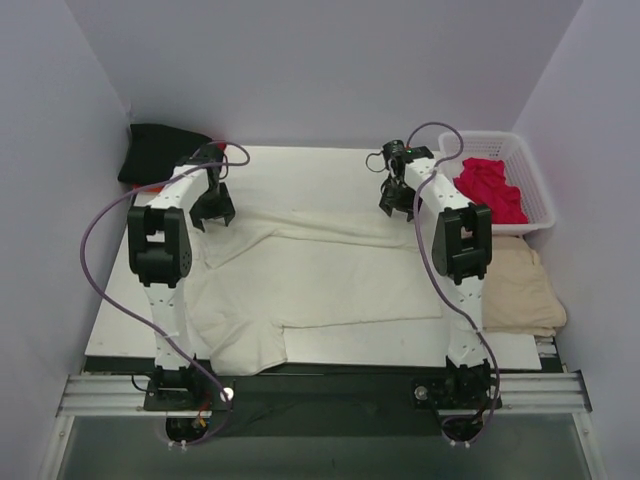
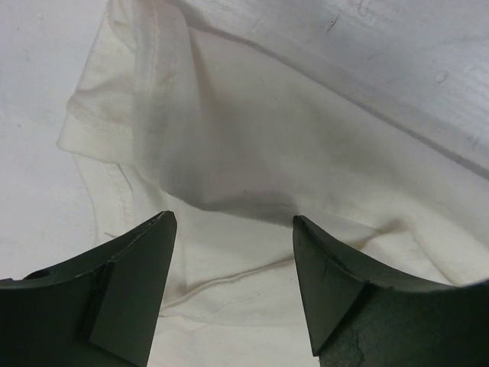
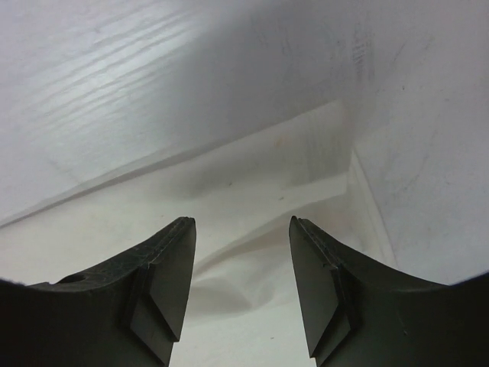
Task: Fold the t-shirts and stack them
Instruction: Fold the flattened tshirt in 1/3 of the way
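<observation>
Top external view shows the cream t-shirt [image 1: 320, 280] spread wide across the white counter [image 1: 300, 160], its far edge folded over into a long band between my two arms. My left gripper [image 1: 212, 212] hangs over the far left part of that shirt, and my right gripper [image 1: 397, 205] over its far right edge. Through the left wrist camera my jaws stand apart over a rumpled, hemmed fold of cloth [image 2: 252, 153], nothing between them. The right wrist camera shows the same: jaws apart and empty above the shirt's edge [image 3: 229, 199]. A black t-shirt [image 1: 155, 150] sits at the far left corner, a crimson t-shirt [image 1: 490, 185] lies in the white basket [image 1: 535, 185], and a folded tan cloth [image 1: 520, 290] rests just near of the basket.
</observation>
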